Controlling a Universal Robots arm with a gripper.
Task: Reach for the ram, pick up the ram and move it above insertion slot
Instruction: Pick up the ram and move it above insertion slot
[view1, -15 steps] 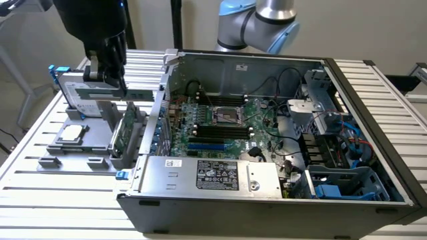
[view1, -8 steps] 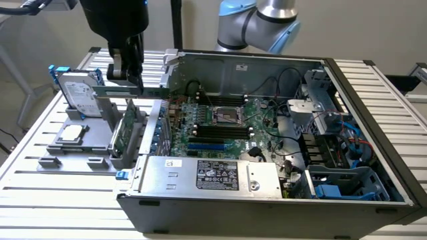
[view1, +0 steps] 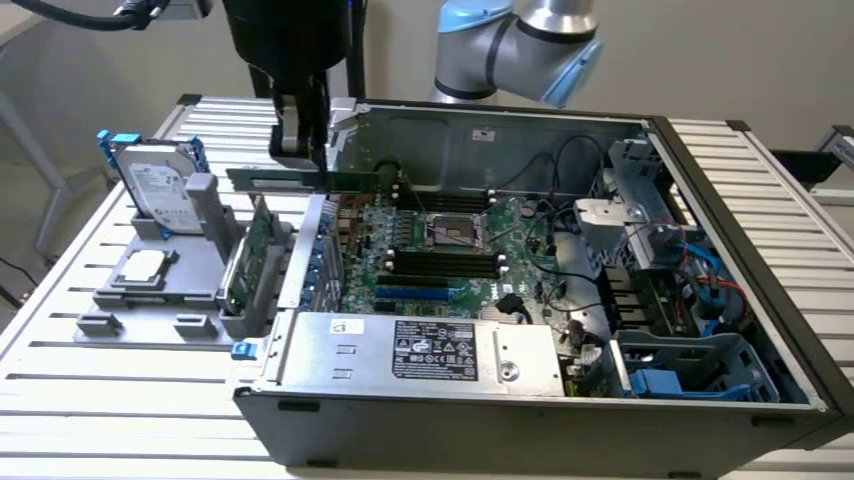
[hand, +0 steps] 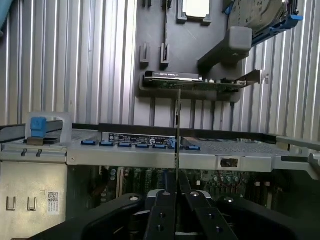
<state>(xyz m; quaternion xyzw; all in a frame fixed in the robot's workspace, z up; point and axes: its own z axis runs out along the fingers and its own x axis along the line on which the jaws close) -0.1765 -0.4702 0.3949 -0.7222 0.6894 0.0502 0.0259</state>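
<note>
ram (view1: 314, 180) above computer case (view1: 747, 250) edge

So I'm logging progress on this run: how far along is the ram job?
Pick-up looks done: the gripper is shut on the ram, held level in the air, clear of the grey fixture. It hangs over the case's edge. The motherboard's black slots lie further toward the exterior view's right, so it isn't above them.

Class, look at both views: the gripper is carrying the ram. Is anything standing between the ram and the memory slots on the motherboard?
The gripper holds the ram level, raised over the case wall at the exterior view's left. The dark memory slots lie lower, toward the exterior view's right. Nothing visible blocks the open space between them.
</note>
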